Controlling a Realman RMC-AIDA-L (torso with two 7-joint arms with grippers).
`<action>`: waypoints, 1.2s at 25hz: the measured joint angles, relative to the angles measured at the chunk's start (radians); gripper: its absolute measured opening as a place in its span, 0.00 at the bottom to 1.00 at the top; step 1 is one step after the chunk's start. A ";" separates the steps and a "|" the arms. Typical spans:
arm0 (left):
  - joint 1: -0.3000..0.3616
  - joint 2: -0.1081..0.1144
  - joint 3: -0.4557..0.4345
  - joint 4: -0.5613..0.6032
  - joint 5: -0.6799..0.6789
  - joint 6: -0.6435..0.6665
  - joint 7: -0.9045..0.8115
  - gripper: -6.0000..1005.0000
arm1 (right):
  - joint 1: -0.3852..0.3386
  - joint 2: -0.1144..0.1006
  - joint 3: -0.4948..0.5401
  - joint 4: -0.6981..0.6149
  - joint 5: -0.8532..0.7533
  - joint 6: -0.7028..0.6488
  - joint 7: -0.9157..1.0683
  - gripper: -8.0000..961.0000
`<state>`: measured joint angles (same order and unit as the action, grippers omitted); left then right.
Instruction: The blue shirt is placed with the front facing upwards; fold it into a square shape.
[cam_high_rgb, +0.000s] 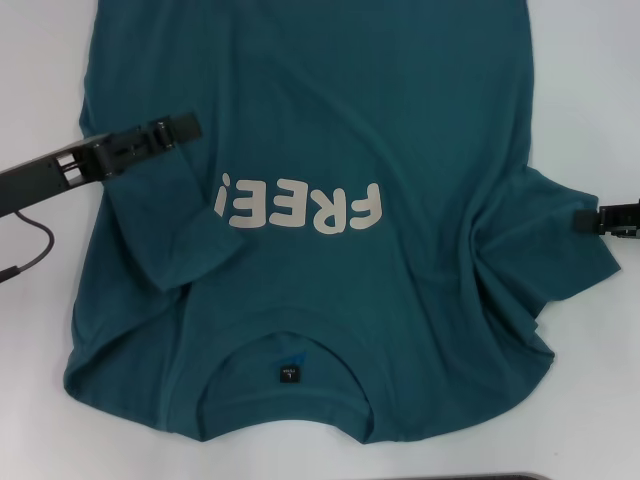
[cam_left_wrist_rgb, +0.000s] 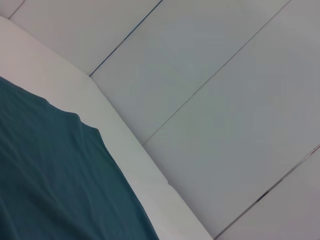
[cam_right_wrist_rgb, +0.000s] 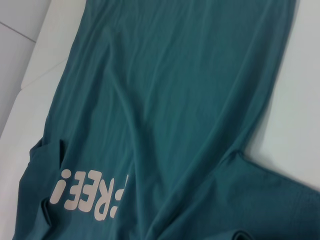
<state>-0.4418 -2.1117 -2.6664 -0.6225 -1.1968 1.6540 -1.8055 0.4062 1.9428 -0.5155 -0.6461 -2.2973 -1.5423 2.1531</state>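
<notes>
The blue shirt (cam_high_rgb: 330, 200) lies front up on the white desk (cam_high_rgb: 600, 60), collar toward the robot at six o'clock and hem running off the head view at twelve, with the white "FREE!" lettering (cam_high_rgb: 300, 207) across the chest. The work looks to be at the sleeve stage, the first side folds before any fold along the length. At nine o'clock the left gripper (cam_high_rgb: 180, 128) reaches in over the shirt's left side, just above a sleeve (cam_high_rgb: 160, 235) that already lies turned in over the body; whether its fingers are apart or together I cannot tell, since they show edge-on as one dark bar. At three o'clock the right gripper (cam_high_rgb: 590, 220) sits at the edge of the right sleeve (cam_high_rgb: 560, 240), where the cloth is bunched into creases that run toward it, which suggests a pinch, yet only its tip is in view and I cannot tell whether the fingers are clamped on the cloth. By my judgement the next move calls for the right sleeve to be carried inward toward the lettering and laid flat, with the creases smoothed, so both sides match. Much is hidden: the hem is cut off, neither wrist view shows its own fingers, the left wrist view gives only a strip of shirt and desk edge, and the black neck label (cam_high_rgb: 288, 375) is too small to read.
</notes>
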 joint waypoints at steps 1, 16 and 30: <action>0.000 0.000 0.000 0.000 0.000 0.000 0.000 0.79 | 0.000 0.000 0.000 0.000 0.000 0.000 0.000 0.41; -0.002 0.002 0.000 0.000 -0.001 -0.012 0.001 0.79 | -0.011 0.002 0.016 0.002 0.003 0.014 -0.013 0.01; -0.012 0.003 0.000 -0.002 -0.001 -0.003 -0.002 0.79 | -0.100 -0.007 0.126 -0.009 0.008 -0.016 -0.047 0.02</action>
<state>-0.4534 -2.1090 -2.6661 -0.6241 -1.1981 1.6509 -1.8073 0.3066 1.9363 -0.3894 -0.6549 -2.2892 -1.5583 2.1064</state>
